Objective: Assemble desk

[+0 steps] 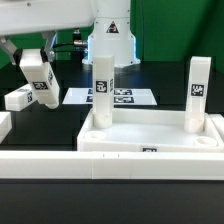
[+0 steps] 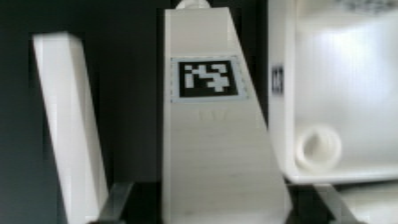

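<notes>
The white desk top (image 1: pixel 150 135) lies as a tray on the black table, with two white tagged legs standing upright in it, one at its back left corner (image 1: pixel 103 85) and one at its back right corner (image 1: pixel 198 90). My gripper (image 1: pixel 36 68) is up at the exterior view's left, shut on a third tagged leg (image 1: pixel 43 90), which hangs tilted above the table. In the wrist view this leg (image 2: pixel 214 120) runs out from between my fingers (image 2: pixel 128 200), my gripper (image 2: pixel 217 205) closed on its sides. The desk top (image 2: pixel 347 90) with a round socket (image 2: pixel 317 148) lies beside it. A fourth leg (image 1: pixel 19 98) lies flat under my gripper.
The marker board (image 1: pixel 125 97) lies behind the desk top. A long low white rail (image 1: pixel 110 165) runs across the front. A white block (image 1: pixel 3 125) sits at the exterior view's left edge. The robot base (image 1: pixel 108 40) stands at the back.
</notes>
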Action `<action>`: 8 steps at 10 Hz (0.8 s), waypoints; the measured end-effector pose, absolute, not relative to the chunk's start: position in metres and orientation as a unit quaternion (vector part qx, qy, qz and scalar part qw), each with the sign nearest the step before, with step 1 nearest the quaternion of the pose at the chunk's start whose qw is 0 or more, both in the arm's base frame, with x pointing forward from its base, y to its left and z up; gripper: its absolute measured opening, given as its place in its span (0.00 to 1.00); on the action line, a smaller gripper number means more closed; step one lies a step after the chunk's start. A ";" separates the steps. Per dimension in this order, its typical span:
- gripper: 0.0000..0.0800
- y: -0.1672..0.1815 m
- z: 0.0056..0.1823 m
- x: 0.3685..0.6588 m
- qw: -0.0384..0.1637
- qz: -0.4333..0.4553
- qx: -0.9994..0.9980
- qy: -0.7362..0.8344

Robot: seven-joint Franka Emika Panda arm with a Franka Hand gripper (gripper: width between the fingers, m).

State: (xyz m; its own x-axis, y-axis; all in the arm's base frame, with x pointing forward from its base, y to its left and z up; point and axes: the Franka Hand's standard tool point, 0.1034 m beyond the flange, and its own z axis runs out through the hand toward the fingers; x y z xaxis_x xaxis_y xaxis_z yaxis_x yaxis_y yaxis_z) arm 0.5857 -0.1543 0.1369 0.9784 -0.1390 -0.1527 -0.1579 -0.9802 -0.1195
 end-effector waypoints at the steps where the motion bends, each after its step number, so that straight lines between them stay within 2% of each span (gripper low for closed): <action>1: 0.36 -0.150 0.141 0.591 0.055 0.037 -0.995 0.076; 2: 0.36 -0.146 0.142 0.591 0.040 0.001 -0.995 0.090; 5: 0.36 -0.152 0.139 0.593 0.012 -0.070 -0.993 0.089; 6: 0.36 -0.131 0.142 0.598 0.020 -0.069 -0.992 0.105; 8: 0.36 -0.085 0.154 0.614 0.020 -0.078 -0.991 0.110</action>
State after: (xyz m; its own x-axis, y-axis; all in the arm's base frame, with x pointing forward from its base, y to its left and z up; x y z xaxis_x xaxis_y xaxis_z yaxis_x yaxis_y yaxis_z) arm 0.6145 -0.0848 0.1540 0.9638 -0.2211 0.1491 -0.2148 -0.9750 -0.0575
